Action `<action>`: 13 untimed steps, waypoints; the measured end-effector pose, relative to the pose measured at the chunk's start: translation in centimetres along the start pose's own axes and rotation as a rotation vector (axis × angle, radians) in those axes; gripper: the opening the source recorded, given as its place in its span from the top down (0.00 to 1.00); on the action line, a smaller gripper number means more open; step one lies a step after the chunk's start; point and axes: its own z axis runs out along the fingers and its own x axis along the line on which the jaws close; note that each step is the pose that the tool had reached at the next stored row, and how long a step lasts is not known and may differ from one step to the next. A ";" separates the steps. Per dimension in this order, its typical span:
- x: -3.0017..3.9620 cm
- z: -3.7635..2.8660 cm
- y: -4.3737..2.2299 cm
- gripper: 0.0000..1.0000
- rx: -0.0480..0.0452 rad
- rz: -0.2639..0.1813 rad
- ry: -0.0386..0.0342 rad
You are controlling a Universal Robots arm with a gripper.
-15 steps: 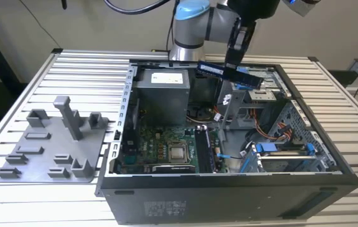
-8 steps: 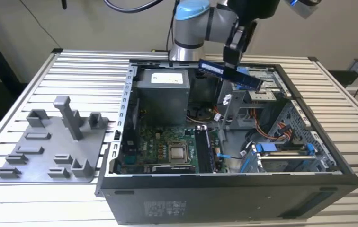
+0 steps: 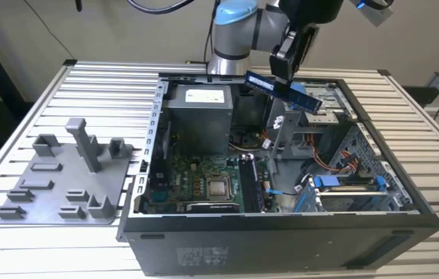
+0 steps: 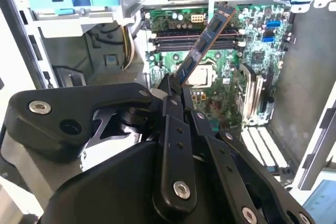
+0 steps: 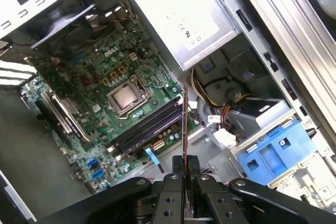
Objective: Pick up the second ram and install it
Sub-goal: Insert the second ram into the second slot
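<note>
Case [image 3: 281, 244] lies open with walls all round, so the only free way in is straight down. Motherboard [image 3: 204, 174] sits at the bottom, with the power supply [image 3: 200, 110] and blue drive cage [image 5: 268, 156] crowding one edge. Above it hangs the gripper [image 3: 285, 81], clamped on the ram stick [image 3: 306, 101], which is tilted. I'd say level it and square it to the memory slots [image 5: 147, 127] first.

It looked like a robotics lab or assembly test cell. A ribbed aluminium-profile tabletop [image 3: 87, 81] carried an opened black desktop computer case [image 3: 281, 238] lying on its side. Beside it sat a grey moulded plastic holder tray [image 3: 49, 197]. A silver robot arm with pale blue joint caps [image 3: 239, 26] rose before a plain beige wall [image 3: 111, 29].
</note>
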 end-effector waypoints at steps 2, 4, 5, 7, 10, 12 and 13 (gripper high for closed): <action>0.00 0.01 0.00 0.86 0.0004 0.029 -0.0010; 0.00 0.02 0.00 0.86 0.0009 0.058 -0.0021; 0.00 0.02 0.00 0.86 0.0011 0.072 -0.0025; 0.00 0.03 0.00 0.86 0.0016 0.102 -0.0036; 0.00 0.04 0.00 0.86 0.0023 0.144 -0.0050; 0.00 0.05 0.00 0.86 0.0027 0.171 -0.0061; 0.00 0.05 0.00 0.86 0.0029 0.185 -0.0065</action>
